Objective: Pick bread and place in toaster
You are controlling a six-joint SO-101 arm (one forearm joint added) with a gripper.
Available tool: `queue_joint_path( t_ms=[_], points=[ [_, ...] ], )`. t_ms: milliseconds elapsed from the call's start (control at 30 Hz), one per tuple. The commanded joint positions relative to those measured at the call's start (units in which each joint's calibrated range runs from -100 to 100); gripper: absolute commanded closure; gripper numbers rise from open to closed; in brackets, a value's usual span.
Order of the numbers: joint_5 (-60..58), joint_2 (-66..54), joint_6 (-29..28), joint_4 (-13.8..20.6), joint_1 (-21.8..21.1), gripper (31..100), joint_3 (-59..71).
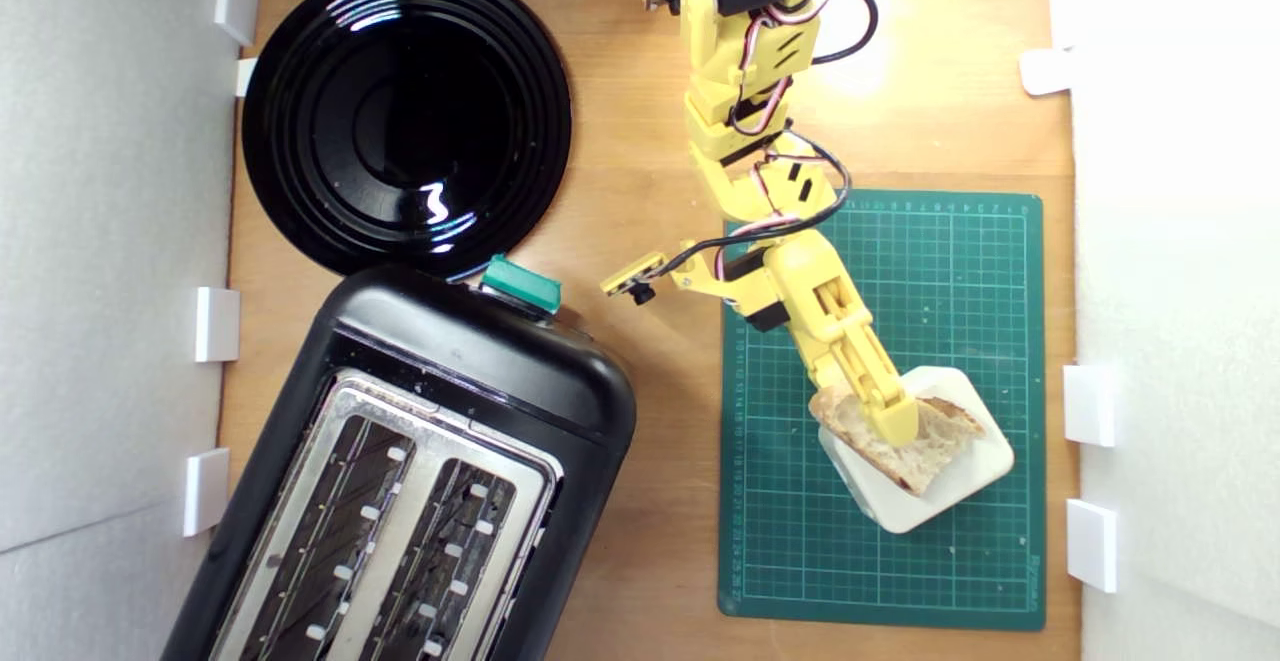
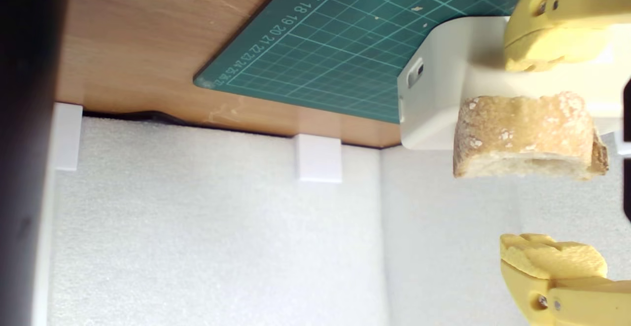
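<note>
I'm at the grasp step: end effector (image 2: 552,163) spread wide, jaws on either side of the bread (image 1: 925,441) w/o contact, so nothing's held yet. Bread lies on the cream-white block (image 1: 960,486) on the green gridded mat (image 1: 960,271), a wedge w/ holey pale crumb and floury tan crust. Next I'd judge: close on the crust, lift, carry to the glossy black toaster (image 1: 480,371) w/ metal-topped slots.

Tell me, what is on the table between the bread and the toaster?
Nothing stands there. In the exterior view, between the bread and the toaster lie only the green cutting mat and a strip of bare wooden table.
</note>
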Motion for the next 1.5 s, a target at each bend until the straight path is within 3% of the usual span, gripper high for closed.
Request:
queue_joint_path(
  t_ms=[0,100,433,733,900,1067,1467],
  points=[
    [-1.6,-1.1,-0.2,-0.6,-0.3,31.9,-2.3],
    [-1.6,-1.1,-0.2,-0.6,-0.3,32.5,-2.3],
    [-1.5,-1.2,-0.2,-0.6,-0.1,56.1,-2.1],
    [-1.5,-1.3,-0.2,-0.7,0.0,68.1,-2.0],
    [-1.5,-3.1,-0.3,-4.4,-0.1,74.6,-1.9],
    [-1.5,-3.6,-0.3,-4.4,-0.1,77.5,-1.8],
    [-1.5,-12.4,-0.2,-4.4,0.0,76.8,-1.0]
  ],
)
